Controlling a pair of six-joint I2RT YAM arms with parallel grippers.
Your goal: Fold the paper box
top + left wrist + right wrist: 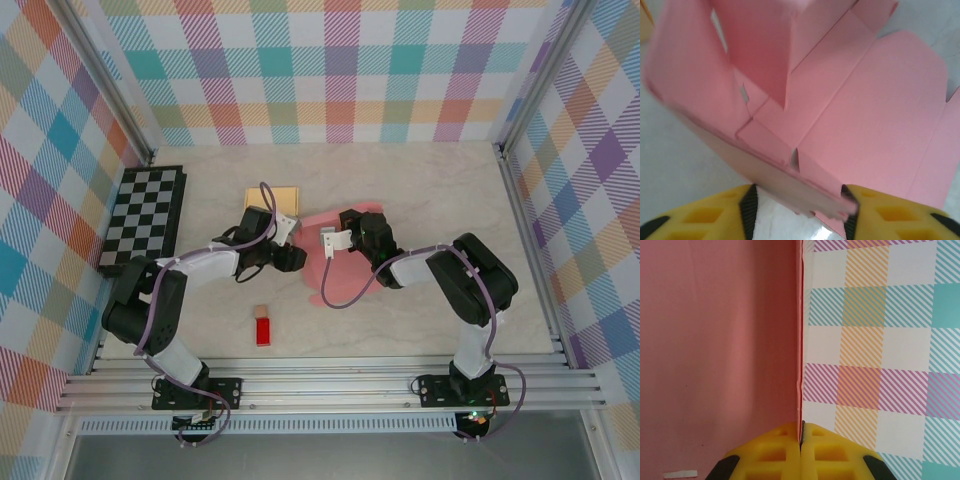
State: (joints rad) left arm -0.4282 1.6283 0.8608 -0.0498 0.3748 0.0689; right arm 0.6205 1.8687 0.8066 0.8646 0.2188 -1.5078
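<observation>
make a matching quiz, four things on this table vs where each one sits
Things:
1 paper box
2 checkerboard
3 red block
4 tan square

Places:
a near side, left of centre
b far left edge
c middle of the table
d just left of the pink sheet's far end

Pairs: 1-c, 2-b, 3-a, 4-d

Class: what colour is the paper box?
Pink; the paper box shows best in the left wrist view.
</observation>
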